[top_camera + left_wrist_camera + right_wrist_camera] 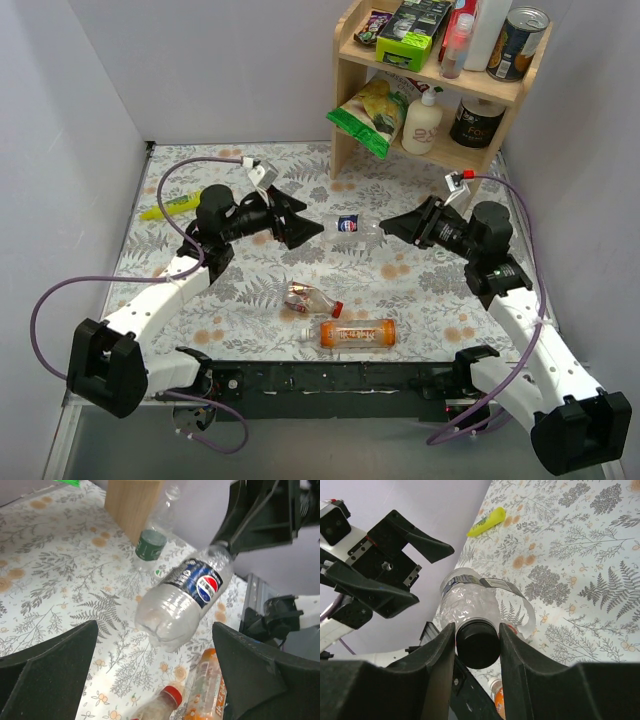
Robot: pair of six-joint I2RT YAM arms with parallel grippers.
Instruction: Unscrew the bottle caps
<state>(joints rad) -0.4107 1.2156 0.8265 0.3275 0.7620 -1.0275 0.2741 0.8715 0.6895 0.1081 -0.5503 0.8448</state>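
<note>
The flowered table (420,290) carries a wooden shelf (343,100) at its far edge, with both arms reaching in toward the middle.

Between them hangs the blue-labelled bottle (185,600), empty and clear. It is off the cloth and roughly level, with its base toward the left arm. The right gripper (390,224) is clamped on the bottle's black cap (477,642), one finger on each side. The left gripper (305,220) stands wide apart, a finger either side of the bottle's base but touching nothing.

The orange bottle (357,333) and the red-labelled bottle (305,297) lie near the front edge. The red-labelled one wears its red cap (337,309). The green-labelled bottle (150,545) stands beside the shelf leg.

The step in hand looks like bracing the body so the cap can turn. The left fingers should close on the ribbed base, firmly but not hard enough to buckle the thin wall, which would probably twist and slip. The right wrist should then turn about the bottle's own axis without pulling sideways.
</note>
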